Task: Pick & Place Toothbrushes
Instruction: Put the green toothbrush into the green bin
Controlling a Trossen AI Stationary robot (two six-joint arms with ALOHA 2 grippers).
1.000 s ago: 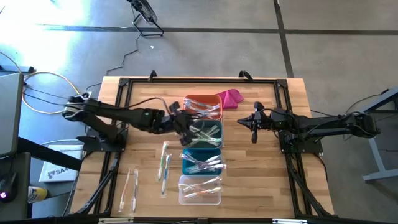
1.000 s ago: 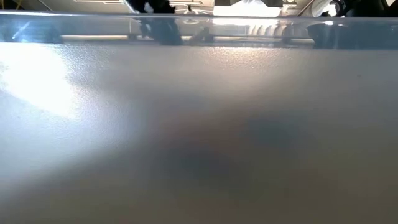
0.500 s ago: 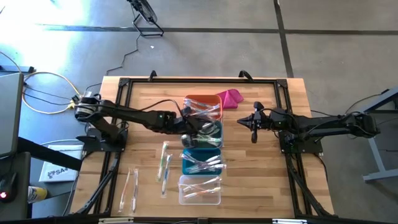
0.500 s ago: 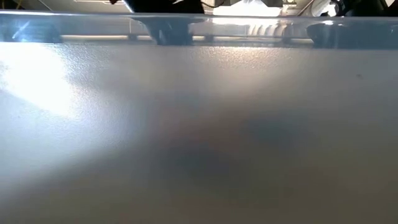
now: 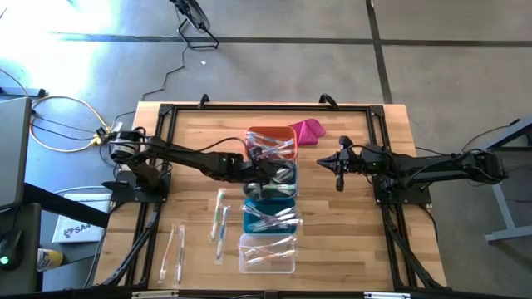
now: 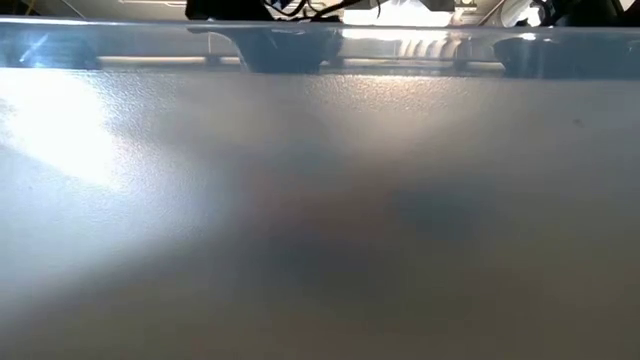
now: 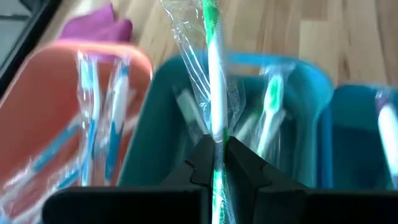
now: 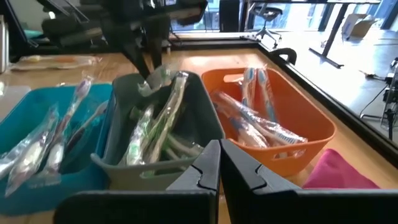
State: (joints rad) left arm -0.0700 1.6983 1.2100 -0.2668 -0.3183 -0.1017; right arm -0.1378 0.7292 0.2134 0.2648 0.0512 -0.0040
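My left gripper is shut on a green-and-white toothbrush in a clear wrapper, just above the grey bin, second in a row of bins. The right wrist view shows that gripper over the grey bin with the wrapper's end below it. Several wrapped toothbrushes lie in the orange bin, the grey bin, the teal bin and the clear bin. More toothbrushes lie flat on the table. My right gripper waits shut, right of the bins. My left gripper pinches the wrapped toothbrush's thin shaft between its two fingers. The brush runs on forward past the fingertips, roughly along them. The fingers slant down from the table's left side. The brush is held low, at the grey bin's opening.
A magenta cloth lies beside the orange bin at the far side. Two more toothbrushes lie near the front left. A black frame runs round the tabletop. A pale bin wall blocks most of the low view.
My left gripper has gone toward the table's right edge and down, from the bins' left rim to over the grey bin, tipping further downward. It has stayed shut on the toothbrush, which went with it.
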